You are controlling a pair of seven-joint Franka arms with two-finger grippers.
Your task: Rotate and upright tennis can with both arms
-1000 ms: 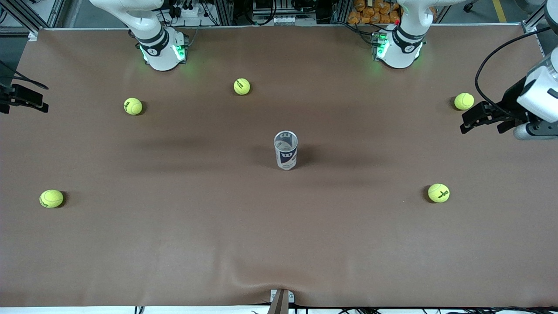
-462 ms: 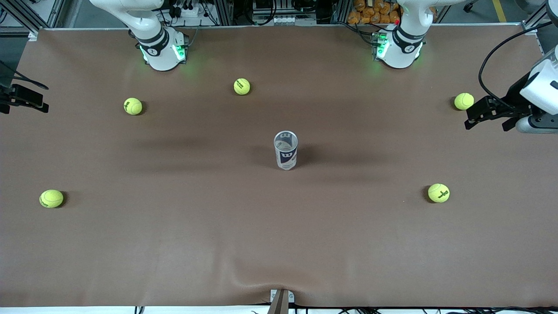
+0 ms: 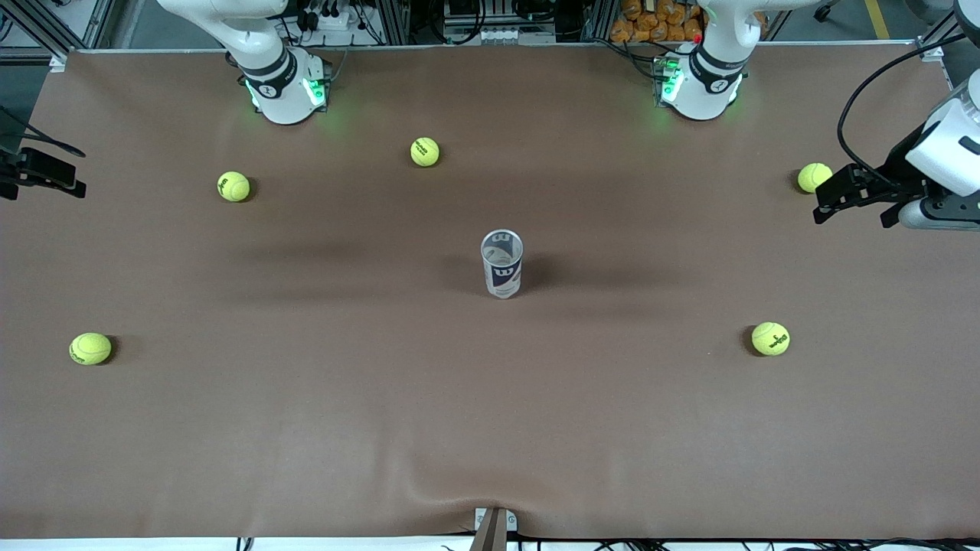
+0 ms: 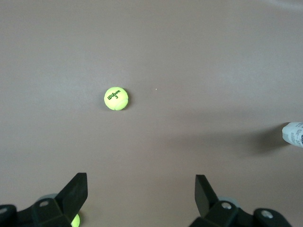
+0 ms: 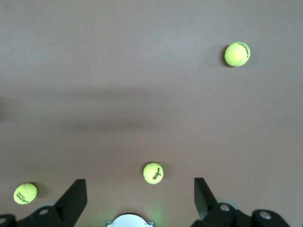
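Observation:
The tennis can point(image 3: 502, 264) stands upright at the middle of the table, silvery open rim up, navy W band facing the front camera. Only its edge shows in the left wrist view point(image 4: 294, 135), and it is out of the right wrist view. My left gripper point(image 3: 850, 219) hangs open and empty over the left arm's end of the table; its wrist view point(image 4: 141, 182) shows the jaws wide apart. My right gripper point(image 3: 46, 174) is at the right arm's end, partly cut off by the view's edge; it is open and empty in its wrist view point(image 5: 139, 184).
Several yellow tennis balls lie about: one below the left gripper point(image 3: 814, 177), one nearer the front camera point(image 3: 770, 338), two near the right arm's base point(image 3: 425, 151) point(image 3: 233, 186), one at the right arm's end point(image 3: 90, 348). Bare brown tabletop point(image 3: 306, 428) surrounds the can.
My left gripper has stayed over the left arm's end of the table, away from the can. The can, the balls and the right arm have not moved.

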